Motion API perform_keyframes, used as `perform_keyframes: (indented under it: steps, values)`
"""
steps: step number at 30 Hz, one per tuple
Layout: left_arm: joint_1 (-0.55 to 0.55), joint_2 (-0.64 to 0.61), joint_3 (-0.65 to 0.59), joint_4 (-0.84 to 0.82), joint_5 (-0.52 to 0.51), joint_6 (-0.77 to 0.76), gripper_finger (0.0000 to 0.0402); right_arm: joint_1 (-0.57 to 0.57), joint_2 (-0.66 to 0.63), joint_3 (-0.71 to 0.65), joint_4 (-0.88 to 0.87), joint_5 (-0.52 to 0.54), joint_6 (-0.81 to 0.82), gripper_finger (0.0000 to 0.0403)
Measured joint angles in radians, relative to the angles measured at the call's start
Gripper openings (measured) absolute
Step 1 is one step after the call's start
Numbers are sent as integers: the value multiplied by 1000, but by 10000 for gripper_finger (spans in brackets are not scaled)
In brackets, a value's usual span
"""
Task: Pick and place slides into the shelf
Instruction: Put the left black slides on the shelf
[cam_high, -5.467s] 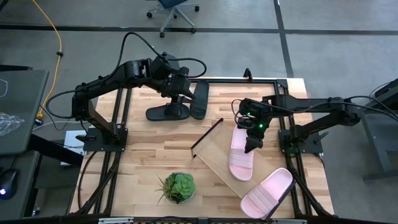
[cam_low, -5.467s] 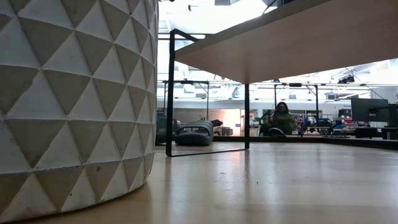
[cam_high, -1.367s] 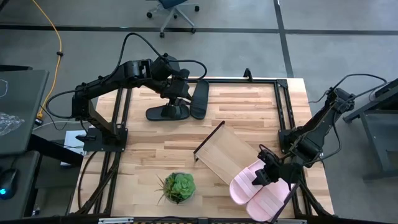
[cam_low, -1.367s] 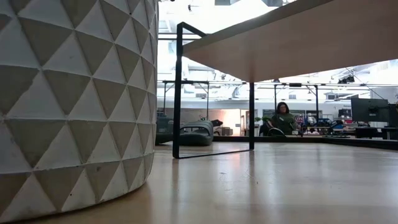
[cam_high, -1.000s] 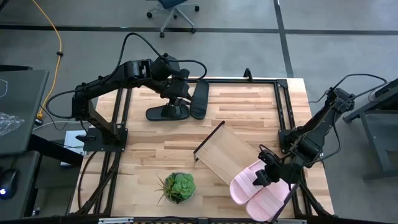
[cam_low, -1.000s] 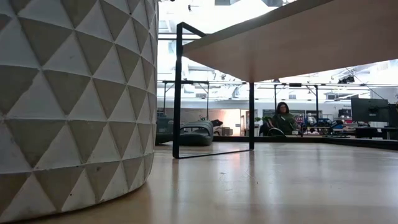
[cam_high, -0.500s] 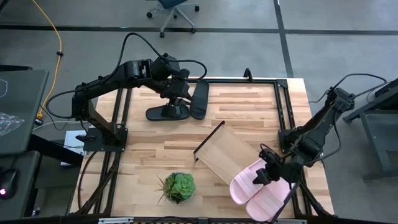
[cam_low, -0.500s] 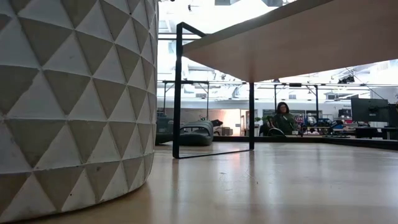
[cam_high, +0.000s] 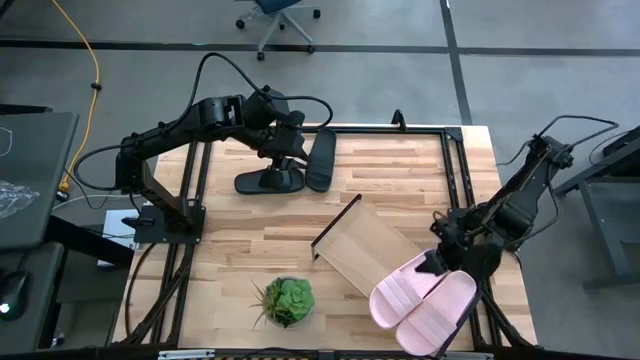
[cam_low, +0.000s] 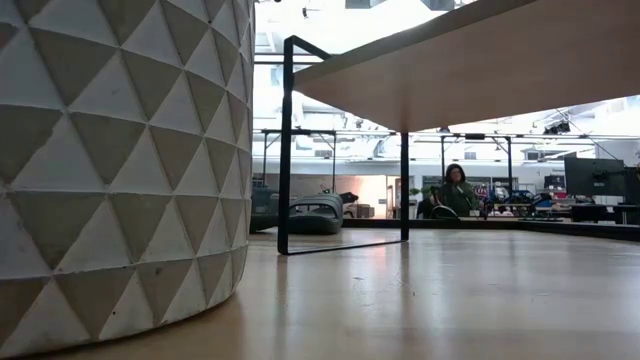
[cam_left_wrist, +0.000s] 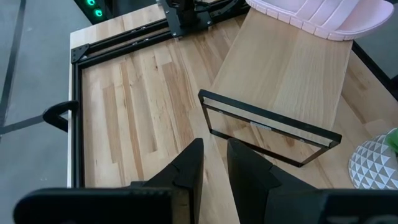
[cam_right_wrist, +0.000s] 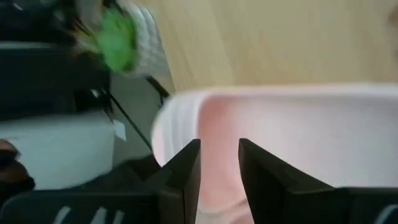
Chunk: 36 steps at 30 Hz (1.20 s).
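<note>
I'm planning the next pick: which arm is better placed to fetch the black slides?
Probably the left. The left gripper hangs right over the black slides at the table's far side, while the right gripper is across the table, by the pink slides on the shelf.

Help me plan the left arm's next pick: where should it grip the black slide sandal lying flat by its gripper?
Probably the wide strap of the flat black slide sandal, from straight above. The strap arches over the sole, giving the left gripper a raised band to close across. The second black slide lies just beside it, so a sideways approach looks crowded.
</note>
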<state>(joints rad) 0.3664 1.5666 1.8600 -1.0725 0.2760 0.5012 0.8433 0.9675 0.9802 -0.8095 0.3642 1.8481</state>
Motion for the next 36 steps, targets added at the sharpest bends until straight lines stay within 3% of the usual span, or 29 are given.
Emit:
perform_keyframes:
  steps: [7, 10, 18, 36]
  values:
    - [1, 0, 0, 14, -3, -7, 60, -23, -129, 0, -28, 328, -135, 99]
    - [1, 0, 0, 26, -9, -16, 60, -60, -177, 0, -28, 373, -213, 99]
    - [1, 0, 0, 26, -67, -54, 60, -197, -258, 0, -24, 301, -415, 99]
    - [36, 0, 0, 23, -116, -140, 60, -607, -362, 0, -24, -11, -814, 99]
